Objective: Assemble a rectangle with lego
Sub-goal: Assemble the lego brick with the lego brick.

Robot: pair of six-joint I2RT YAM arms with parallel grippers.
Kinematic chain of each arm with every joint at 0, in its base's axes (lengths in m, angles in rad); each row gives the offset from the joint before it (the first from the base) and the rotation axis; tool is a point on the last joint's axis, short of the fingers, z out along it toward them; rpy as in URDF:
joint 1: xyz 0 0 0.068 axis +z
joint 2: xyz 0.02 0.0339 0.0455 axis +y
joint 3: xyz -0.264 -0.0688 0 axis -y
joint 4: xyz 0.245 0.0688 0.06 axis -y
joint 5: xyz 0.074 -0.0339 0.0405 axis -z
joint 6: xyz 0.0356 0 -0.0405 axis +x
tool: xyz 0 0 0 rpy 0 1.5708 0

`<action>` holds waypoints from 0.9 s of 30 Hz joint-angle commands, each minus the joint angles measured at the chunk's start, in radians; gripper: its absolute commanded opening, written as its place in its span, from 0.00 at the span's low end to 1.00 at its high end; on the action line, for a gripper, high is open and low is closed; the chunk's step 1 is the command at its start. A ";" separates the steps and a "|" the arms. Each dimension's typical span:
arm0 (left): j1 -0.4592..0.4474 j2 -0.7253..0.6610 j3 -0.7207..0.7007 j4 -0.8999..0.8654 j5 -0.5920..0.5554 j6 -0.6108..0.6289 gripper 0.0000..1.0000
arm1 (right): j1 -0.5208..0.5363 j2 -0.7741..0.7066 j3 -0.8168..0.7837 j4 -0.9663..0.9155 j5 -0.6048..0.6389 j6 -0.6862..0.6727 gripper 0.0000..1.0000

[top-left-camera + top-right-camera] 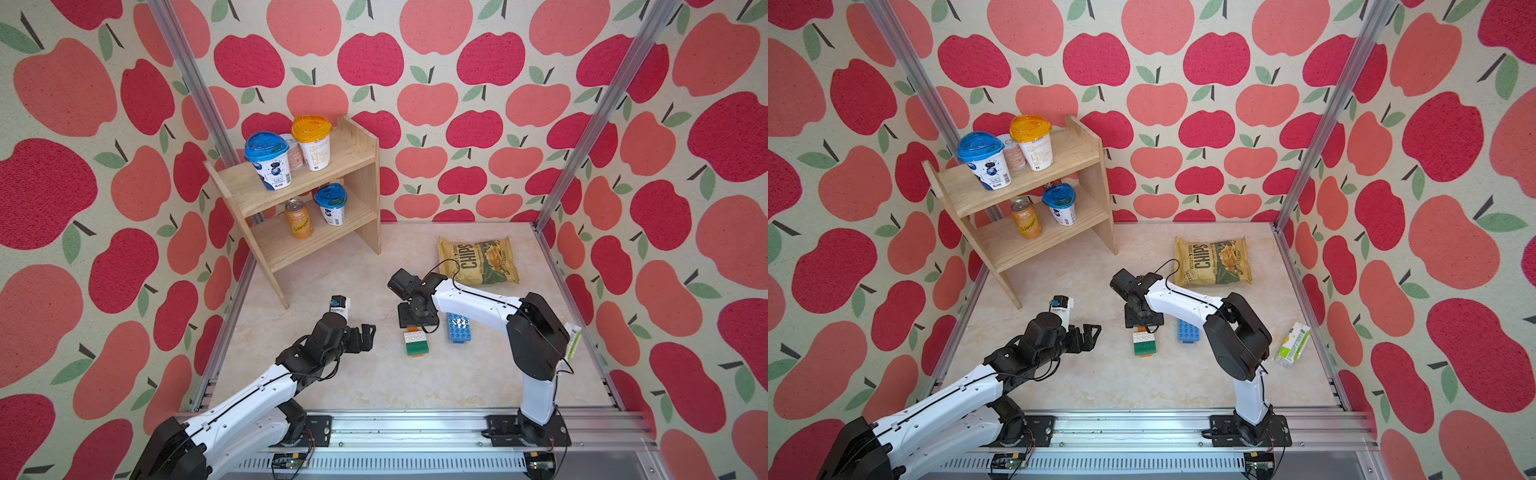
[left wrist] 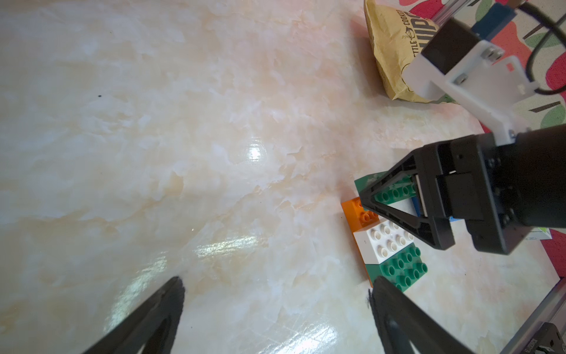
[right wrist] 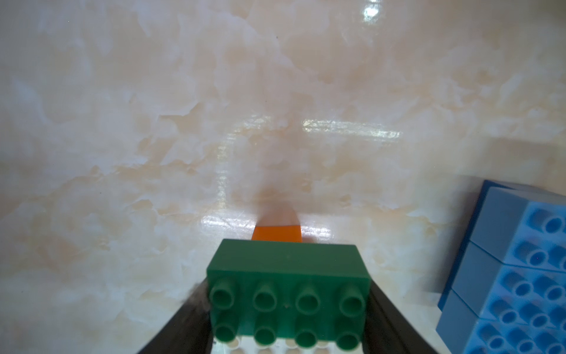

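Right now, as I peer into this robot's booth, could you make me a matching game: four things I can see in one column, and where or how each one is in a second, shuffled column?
Column one
1. orange can
2. chips bag
3. blue bricks
4. left end effector

Column two
a. open, holding nothing
b. standing on the lower shelf of the wooden rack
c. on the table, beside the white, green and orange bricks
d. lying flat at the table's far end

Pairs: 1-b, 2-d, 3-c, 4-a
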 commanded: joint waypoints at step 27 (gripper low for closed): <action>-0.006 0.059 0.043 -0.010 -0.029 -0.005 0.97 | 0.044 -0.032 -0.049 -0.031 0.004 0.039 0.37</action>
